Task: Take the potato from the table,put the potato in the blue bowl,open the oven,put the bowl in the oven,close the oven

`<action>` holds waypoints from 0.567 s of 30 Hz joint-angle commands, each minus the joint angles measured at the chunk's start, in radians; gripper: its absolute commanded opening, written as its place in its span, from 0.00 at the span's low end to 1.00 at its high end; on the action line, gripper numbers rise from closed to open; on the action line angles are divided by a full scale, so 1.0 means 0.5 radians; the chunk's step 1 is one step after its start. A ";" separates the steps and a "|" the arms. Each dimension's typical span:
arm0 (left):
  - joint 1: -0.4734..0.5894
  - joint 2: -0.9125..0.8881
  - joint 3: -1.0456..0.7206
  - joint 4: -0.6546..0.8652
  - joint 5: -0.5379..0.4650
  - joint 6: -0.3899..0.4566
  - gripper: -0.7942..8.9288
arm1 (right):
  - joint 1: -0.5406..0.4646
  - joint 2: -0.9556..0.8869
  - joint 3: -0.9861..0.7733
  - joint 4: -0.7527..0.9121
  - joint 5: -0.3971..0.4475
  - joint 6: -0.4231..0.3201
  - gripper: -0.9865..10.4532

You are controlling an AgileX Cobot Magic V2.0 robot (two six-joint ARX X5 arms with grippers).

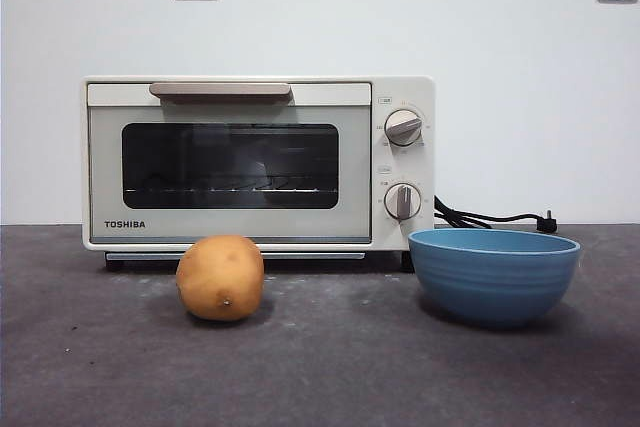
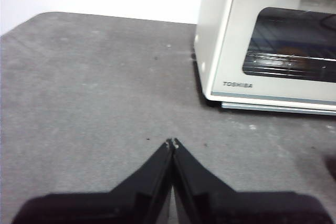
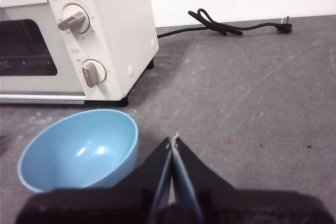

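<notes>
Potato [image 1: 220,277] sits on table [image 1: 320,367] before the closed oven [image 1: 258,162], well apart from blue bowl [image 1: 494,274]. Left gripper [image 2: 172,142] and right gripper [image 3: 174,140] both clenched, empty. Potato likely firm, smooth, prone to roll; best pinched across its middle.

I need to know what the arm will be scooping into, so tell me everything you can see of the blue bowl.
The blue bowl is round and deep, mid-blue outside with faint horizontal ridges and a paler, glossy-looking inside. It stands upright and empty on the table, in front of the oven at its knob end, apart from the potato. Nothing touches it but the table. The right gripper, shut, is well away from the bowl.
</notes>
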 commanded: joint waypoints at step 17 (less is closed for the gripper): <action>0.005 0.002 0.291 -0.211 0.454 -0.475 0.07 | 0.003 0.162 0.272 0.032 -0.115 0.666 0.08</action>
